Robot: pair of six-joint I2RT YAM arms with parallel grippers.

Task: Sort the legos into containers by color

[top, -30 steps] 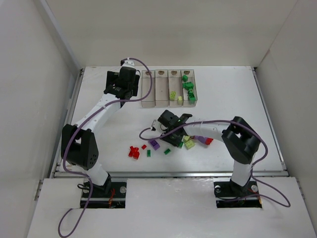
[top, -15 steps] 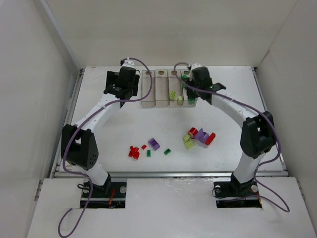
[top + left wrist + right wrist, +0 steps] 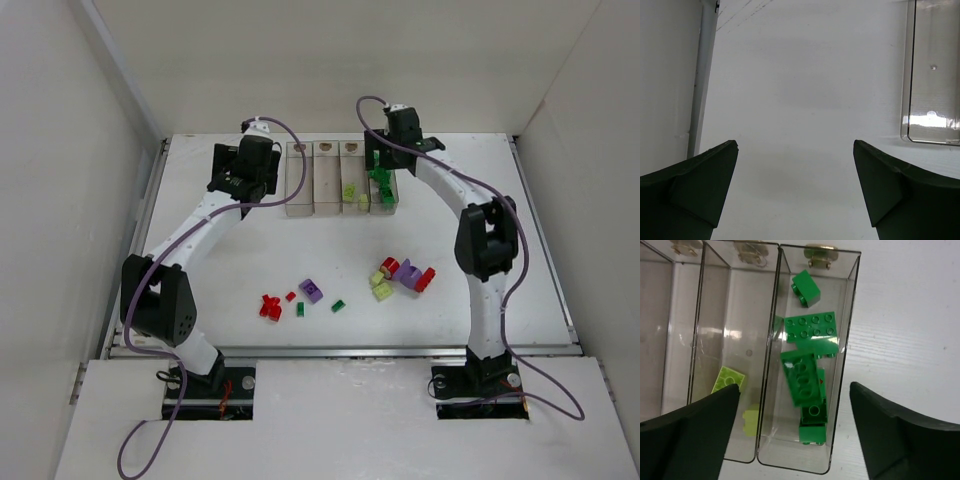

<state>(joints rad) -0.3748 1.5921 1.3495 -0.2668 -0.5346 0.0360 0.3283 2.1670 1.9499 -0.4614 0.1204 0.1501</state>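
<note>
White matte tabletop within white walls, carrying legos: tiny, light, rigid, glossy studded plastic bricks in red, purple, yellow-green and green, loose mid-table, the rest already in the containers, four joined clear hard-plastic bins toward the far side, with green bricks in the rightmost. Handling, as judged: slippery, easily flicked, best pinched across two flat opposing sides. Both spread and empty: left gripper over bare table beside the bins, right gripper above the green bin.
</note>
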